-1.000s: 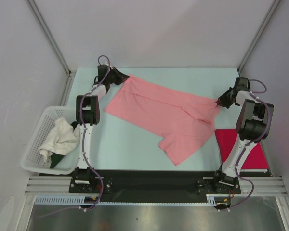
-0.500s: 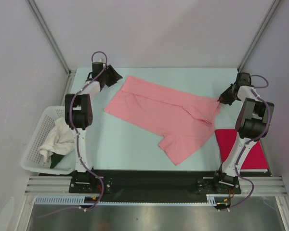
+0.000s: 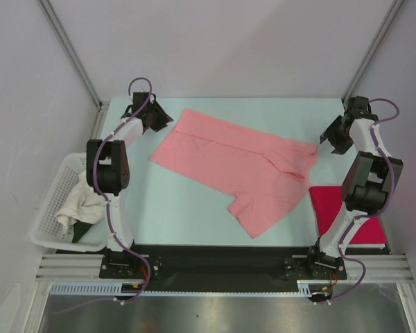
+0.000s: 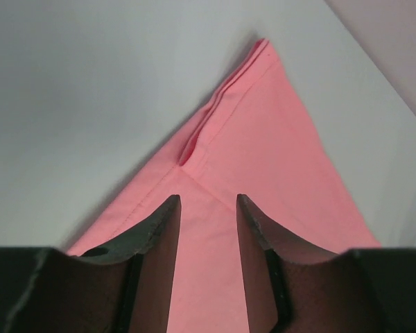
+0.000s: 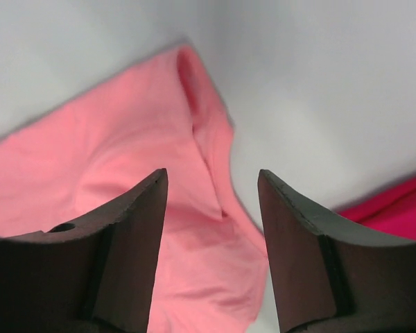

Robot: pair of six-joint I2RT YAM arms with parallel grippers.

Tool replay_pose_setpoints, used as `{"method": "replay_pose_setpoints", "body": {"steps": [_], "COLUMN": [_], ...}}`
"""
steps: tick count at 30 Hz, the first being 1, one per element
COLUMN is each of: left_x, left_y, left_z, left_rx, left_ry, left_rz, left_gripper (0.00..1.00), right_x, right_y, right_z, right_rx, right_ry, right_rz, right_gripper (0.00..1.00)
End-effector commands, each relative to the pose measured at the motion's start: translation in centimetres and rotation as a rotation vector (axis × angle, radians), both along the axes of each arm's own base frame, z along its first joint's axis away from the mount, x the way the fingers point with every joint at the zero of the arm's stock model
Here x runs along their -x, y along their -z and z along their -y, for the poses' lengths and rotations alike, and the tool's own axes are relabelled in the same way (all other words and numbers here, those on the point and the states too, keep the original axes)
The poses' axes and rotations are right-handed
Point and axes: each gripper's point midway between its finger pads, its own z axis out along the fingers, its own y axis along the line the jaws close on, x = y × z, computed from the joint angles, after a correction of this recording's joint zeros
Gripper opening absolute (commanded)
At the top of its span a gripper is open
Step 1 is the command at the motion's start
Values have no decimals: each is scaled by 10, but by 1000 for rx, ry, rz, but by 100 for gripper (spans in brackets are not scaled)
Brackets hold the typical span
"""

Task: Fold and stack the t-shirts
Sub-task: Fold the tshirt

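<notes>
No writing, label, brand, number or sign could be read in any view. The pink shirt (image 3: 236, 159) in the middle of the bench and the red shirt (image 3: 322, 201) at its near right corner showed plain cloth only.

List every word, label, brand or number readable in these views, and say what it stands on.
No text can be read in any view.
The salmon-pink t-shirt, the magenta-red t-shirt and the white lattice basket are plain.
Small coloured spots by the arm bases are too small to read.
</notes>
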Motion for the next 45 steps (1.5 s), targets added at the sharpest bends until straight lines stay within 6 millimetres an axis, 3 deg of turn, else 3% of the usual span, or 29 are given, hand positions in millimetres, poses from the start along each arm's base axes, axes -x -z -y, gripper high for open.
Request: {"method": "replay_pose_setpoints", "body": {"steps": [1,5,8,12,27,31,34,35,37,41,45], "left_x": [0,-6,-7,-10,-28,-30,-31,-33,-34,-36,-40], "left_y": [9,27,38,54,61,53,42,36,28,16,6], "left_z": [15,24,22,25,31,36,37,36,39,42,45], "left_rx": [89,104,84,98,126,138,138,137,143,155,169], "left_ry": [-46,-34,-51,-46,-40,-15,-6,-1,9,24,41], "left_rz": [-45,-67,-79,-101,-77,-60,-38,-25,-10,17,44], "left_gripper": [44,45,46,43,27,15,6,1,0,0,0], "right_x": [15,26,31,35,38,51,67,71,83,100,106], "right_y": [-30,-33,-32,-32,-26,-16,-3,1,10,15,24], "right_z": [-41,-72,-83,-86,-97,-100,-96,-94,-95,-89,-93], "right_rx": [-88,-183,-223,-232,-256,-269,-317,-328,-345,-376,-446], "right_ry": [-62,-107,-115,-114,-129,-87,-29,-13,0,53,89], "right_rz": [69,103,114,120,110,79,52,46,18,25,20], "right_gripper": [60,59,59,59,56,55,41,39,36,37,47]}}
